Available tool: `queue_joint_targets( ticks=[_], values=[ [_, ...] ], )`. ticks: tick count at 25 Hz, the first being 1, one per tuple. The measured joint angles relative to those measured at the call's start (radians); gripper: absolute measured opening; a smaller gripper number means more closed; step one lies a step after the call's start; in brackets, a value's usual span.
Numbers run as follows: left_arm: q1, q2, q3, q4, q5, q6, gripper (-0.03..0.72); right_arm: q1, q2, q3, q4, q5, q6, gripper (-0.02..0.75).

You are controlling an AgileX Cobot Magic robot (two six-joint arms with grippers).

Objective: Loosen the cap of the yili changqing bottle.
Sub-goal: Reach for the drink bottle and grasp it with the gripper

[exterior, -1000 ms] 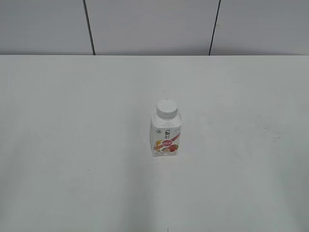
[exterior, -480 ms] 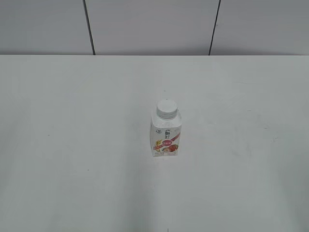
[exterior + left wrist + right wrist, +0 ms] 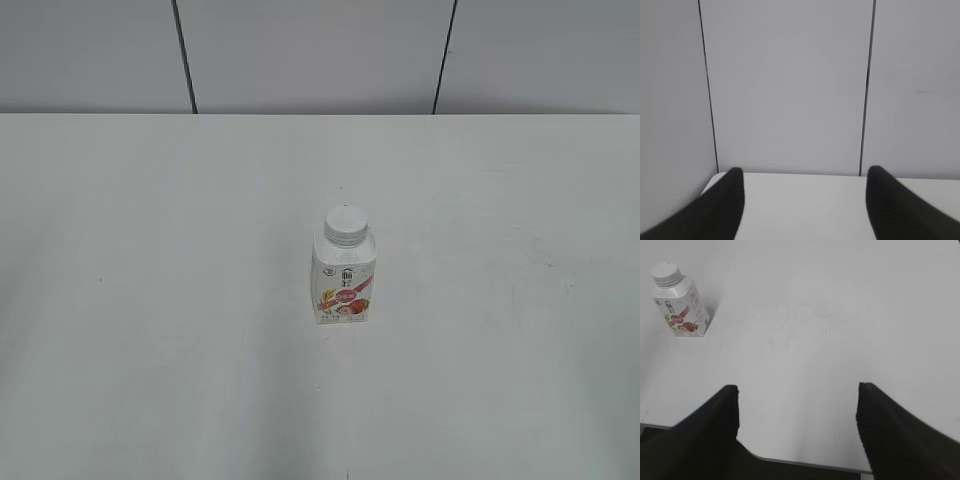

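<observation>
The yili changqing bottle (image 3: pixel 344 282) stands upright near the middle of the white table (image 3: pixel 150 250), with its white ribbed cap (image 3: pixel 344 225) on top. It also shows in the right wrist view (image 3: pixel 682 307), far upper left, with its cap (image 3: pixel 666 273). Neither arm shows in the exterior view. My right gripper (image 3: pixel 797 390) is open and empty over the table's near edge, well away from the bottle. My left gripper (image 3: pixel 804 175) is open and empty, facing the back wall; the bottle is out of its view.
Grey wall panels with dark seams (image 3: pixel 185 55) stand behind the table's far edge. The table's near edge (image 3: pixel 805 463) shows under my right gripper. The table's corner (image 3: pixel 712 180) shows by my left gripper.
</observation>
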Motion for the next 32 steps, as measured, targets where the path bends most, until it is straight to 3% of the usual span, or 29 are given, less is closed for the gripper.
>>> queue_joint_targets(
  ticks=[7,12,22,32],
  values=[
    [0.0,0.247,0.0,0.017,-0.182,0.002,0.471,0.0,0.0,0.0,0.0,0.0,0.0,0.575],
    [0.0,0.422,0.0,0.037,-0.412,0.002,0.471,0.0,0.0,0.0,0.0,0.0,0.0,0.575],
    [0.0,0.708,0.0,0.051,-0.649,0.002,0.471,0.0,0.0,0.0,0.0,0.0,0.0,0.575],
    [0.001,1.008,0.0,0.264,-0.902,-0.046,0.471,0.0,0.0,0.0,0.0,0.0,0.0,0.575]
  ],
)
